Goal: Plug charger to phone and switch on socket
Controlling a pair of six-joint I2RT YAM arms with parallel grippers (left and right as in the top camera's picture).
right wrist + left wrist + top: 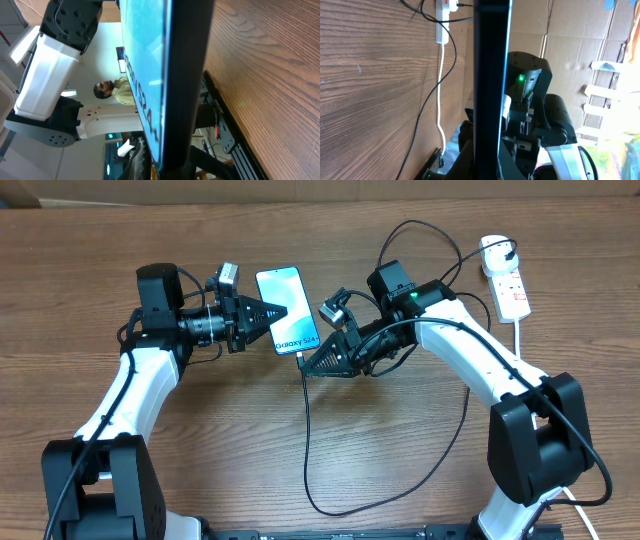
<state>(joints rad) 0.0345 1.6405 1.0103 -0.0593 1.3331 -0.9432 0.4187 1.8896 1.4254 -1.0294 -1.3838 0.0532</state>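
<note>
The phone is pinched on edge in the closed left gripper. Plugging-in looks underway: the charger tip seems clamped in the shut right gripper, just below. Letting go of it is needed next. Farther off, the socket is untouched.

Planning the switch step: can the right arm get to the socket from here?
Probably not right away. The right gripper is shut at the bottom edge of the phone, and the socket lies at the far right, behind that arm's elbow. Bare table surrounds it otherwise.
</note>
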